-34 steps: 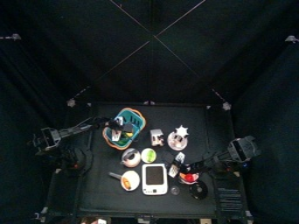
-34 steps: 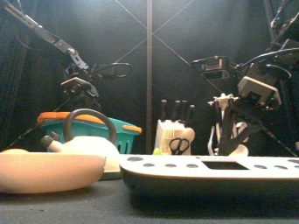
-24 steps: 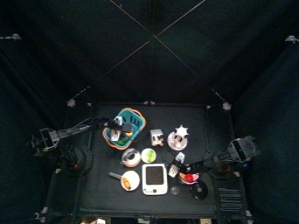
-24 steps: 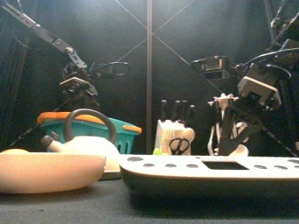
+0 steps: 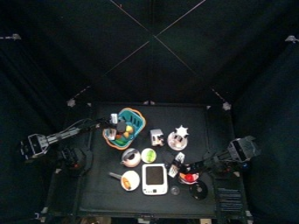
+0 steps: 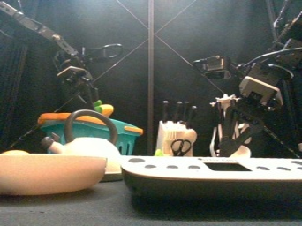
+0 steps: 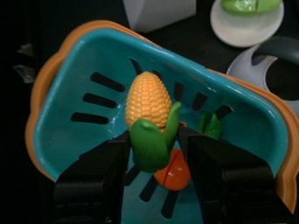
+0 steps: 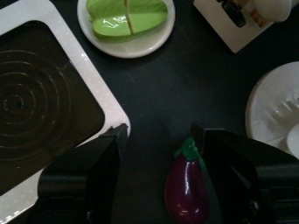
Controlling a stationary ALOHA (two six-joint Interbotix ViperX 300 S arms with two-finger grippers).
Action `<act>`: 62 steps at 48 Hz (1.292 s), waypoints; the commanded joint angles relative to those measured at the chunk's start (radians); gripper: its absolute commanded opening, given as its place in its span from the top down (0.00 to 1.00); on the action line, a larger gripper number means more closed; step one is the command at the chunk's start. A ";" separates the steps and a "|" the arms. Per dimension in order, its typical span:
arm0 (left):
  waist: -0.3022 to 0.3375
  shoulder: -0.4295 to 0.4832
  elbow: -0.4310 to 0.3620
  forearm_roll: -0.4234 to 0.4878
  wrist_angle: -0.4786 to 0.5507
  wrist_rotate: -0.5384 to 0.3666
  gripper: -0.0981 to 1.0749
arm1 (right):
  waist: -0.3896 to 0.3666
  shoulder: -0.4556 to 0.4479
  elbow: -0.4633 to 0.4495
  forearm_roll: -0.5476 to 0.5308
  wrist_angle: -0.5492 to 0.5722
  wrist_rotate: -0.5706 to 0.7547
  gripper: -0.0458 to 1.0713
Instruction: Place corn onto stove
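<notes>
Now the left gripper (image 7: 155,162) is clamped on the corn (image 7: 149,107) above the basket (image 7: 70,79); right gripper (image 8: 158,144) fingers apart beside the stove (image 8: 47,96).

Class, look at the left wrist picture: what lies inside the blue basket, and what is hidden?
Above the blue basket, the left gripper holds the corn by its green husk. A small orange piece lies on the slotted floor. The gripper's jaws cover the floor nearest the camera.

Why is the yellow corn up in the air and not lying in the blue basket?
Nothing is broken. The left gripper is shut on the yellow toy corn by its green end and holds it above the blue basket with the orange rim. Nothing else looks spilled or tipped.
</notes>
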 commanded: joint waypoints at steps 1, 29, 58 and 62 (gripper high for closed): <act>-0.063 -0.067 0.015 -0.057 -0.095 0.002 0.36 | -0.002 -0.025 -0.017 -0.009 0.002 0.000 0.13; -0.552 -0.006 0.074 -0.302 -0.430 0.003 0.36 | 0.005 -0.048 -0.028 -0.061 -0.002 -0.002 0.13; -0.693 0.351 -0.055 -0.630 -0.534 0.003 0.36 | 0.021 -0.261 0.080 -0.181 0.064 0.012 0.13; -0.704 0.390 -0.074 -0.653 -0.522 0.003 0.36 | 0.017 -0.265 0.095 -0.201 0.069 0.008 0.13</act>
